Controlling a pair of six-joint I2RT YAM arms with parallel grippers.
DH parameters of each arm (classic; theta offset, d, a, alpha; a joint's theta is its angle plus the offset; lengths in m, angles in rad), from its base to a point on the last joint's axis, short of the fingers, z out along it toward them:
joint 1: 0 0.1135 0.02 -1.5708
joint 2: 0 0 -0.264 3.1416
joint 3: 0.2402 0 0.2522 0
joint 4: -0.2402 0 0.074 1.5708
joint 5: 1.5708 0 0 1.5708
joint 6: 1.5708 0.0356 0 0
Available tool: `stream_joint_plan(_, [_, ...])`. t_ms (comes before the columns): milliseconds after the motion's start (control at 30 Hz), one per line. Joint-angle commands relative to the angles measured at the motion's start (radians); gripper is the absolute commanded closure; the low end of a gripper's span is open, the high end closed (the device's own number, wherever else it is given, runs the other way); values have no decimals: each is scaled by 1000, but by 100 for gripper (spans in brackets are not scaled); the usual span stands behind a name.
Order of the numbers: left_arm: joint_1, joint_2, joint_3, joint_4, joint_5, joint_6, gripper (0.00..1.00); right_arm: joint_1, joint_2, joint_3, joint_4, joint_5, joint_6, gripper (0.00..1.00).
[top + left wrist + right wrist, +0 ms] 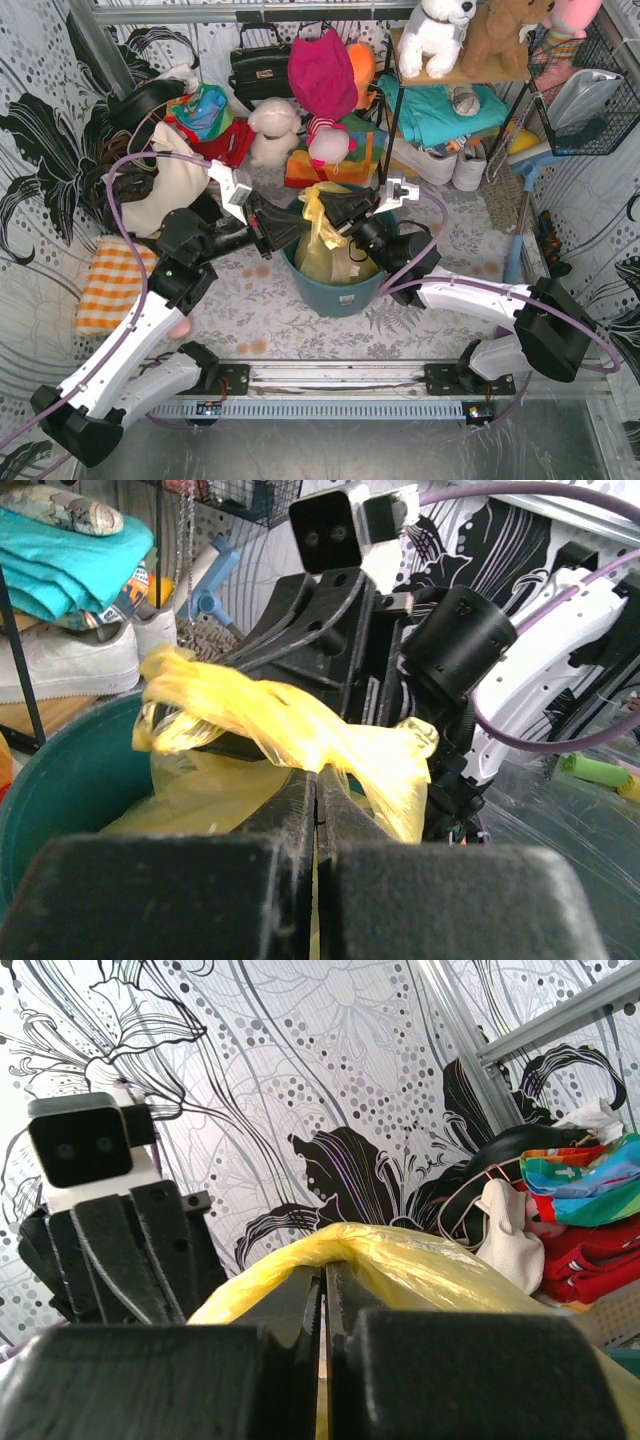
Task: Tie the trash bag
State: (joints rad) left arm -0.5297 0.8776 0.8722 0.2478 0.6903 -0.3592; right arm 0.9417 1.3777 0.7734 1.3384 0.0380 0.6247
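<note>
The trash bag (335,255), thin yellow crinkly plastic, stands in a teal round bin (335,298) at the table's middle. Its top is drawn up into twisted strands over the bin mouth. My left gripper (298,222) reaches in from the left and my right gripper (338,212) from the right, nearly tip to tip above the bin. In the left wrist view the left gripper (318,778) is shut on a fold of the bag (270,715), over the bin rim (55,780). The right gripper (323,1278) is shut on another fold of the bag (430,1265).
An orange checked cloth (115,285) lies at the left. A cream tote (178,185), a black handbag (262,65) and soft toys (275,130) crowd the back. A shelf with folded teal cloth (440,110), a wire basket (585,95) and a blue broom handle (518,235) stand at the right.
</note>
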Motion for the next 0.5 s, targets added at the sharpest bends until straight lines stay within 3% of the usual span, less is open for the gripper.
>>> stream_joint_plan(0, [-3, -24, 16, 85, 58, -29, 100, -4, 14, -2, 6, 7, -39, 100])
stream_joint_plan(467, [-10, 53, 26, 94, 114, -64, 100, -4, 107, 76, 114, -203, 12, 100])
